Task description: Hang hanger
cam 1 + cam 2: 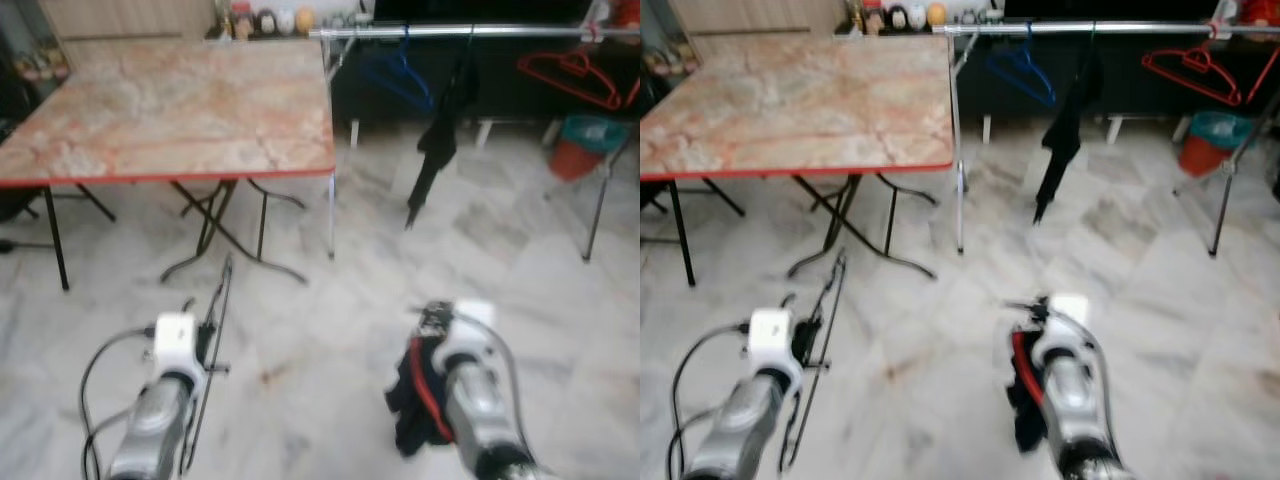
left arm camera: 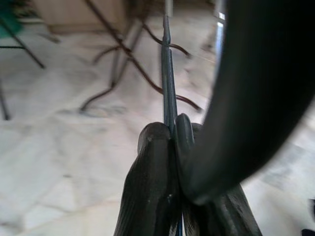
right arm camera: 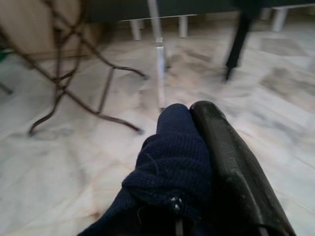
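The left end effector (image 2: 172, 142) is pinched tight on a thin dark hanger (image 1: 212, 340), whose wire runs out ahead of the fingers (image 2: 152, 167) toward the folding surface (image 1: 170, 110) with its marbled top and red edge. The right end effector (image 3: 189, 118) is clamped on a bunched navy garment (image 3: 172, 167), which droops beside its silver arm above the pale marble floor (image 1: 330, 330). Beyond the surface's near corner a metal clothes rail (image 1: 470, 32) spans the background, carrying a blue hanger (image 1: 398, 72), a dangling black garment (image 1: 438, 140) and a red hanger (image 1: 575, 75); a teal and red bin (image 1: 582, 142) stands below the rail's far end.
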Tool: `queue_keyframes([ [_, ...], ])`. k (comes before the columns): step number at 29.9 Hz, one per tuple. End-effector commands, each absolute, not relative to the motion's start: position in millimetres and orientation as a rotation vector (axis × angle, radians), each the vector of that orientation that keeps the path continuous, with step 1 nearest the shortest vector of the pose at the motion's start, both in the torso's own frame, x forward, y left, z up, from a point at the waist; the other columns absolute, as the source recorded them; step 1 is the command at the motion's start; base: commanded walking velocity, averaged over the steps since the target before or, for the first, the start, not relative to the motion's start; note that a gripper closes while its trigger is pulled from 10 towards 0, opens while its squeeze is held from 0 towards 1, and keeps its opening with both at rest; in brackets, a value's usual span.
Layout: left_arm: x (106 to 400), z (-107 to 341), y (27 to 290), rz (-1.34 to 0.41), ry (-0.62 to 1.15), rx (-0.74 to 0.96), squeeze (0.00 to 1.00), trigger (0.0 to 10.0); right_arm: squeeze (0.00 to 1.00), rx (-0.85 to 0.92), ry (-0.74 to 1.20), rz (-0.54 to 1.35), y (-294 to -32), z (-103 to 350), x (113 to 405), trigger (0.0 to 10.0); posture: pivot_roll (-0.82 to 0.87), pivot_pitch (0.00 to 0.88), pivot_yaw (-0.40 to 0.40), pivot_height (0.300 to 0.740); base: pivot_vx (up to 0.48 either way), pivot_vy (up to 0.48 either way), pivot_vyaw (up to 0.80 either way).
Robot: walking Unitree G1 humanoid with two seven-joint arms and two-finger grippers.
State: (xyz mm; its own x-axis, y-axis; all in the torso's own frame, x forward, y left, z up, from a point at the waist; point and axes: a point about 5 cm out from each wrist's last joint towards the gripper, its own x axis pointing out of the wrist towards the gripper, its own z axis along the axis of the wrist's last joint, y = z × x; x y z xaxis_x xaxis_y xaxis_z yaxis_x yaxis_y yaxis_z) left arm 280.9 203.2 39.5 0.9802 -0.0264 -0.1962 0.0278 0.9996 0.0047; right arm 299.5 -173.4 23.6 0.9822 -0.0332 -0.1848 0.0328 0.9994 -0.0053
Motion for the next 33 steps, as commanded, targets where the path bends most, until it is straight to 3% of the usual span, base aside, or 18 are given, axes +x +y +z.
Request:
queue_keyframes([
  [1, 279.3, 38.2, 201.1, -0.033, 0.196, 0.004, 0.0, 10.0, 0.0, -0.023, 0.146, -0.039, -178.8, 30.6, 303.0, 10.0, 0.05, 0.022, 0.039, 0.74, 0.0, 0.48, 0.8],
  [28, 283.4, 41.0, 201.3, -0.041, 0.18, 0.024, 0.0, 10.0, 0.0, 0.037, 0.134, -0.048, -176.7, 32.2, 305.1, 10.0, 0.05, 0.023, 0.041, 0.74, 0.0, 0.48, 0.06],
  [33, 283.8, 42.9, 198.9, -0.057, 0.163, 0.035, 0.0, 10.0, 0.0, 0.038, 0.134, -0.047, -176.6, 32.3, 305.3, 10.0, 0.05, 0.025, 0.04, 0.74, 0.0, 0.0, 0.0],
])
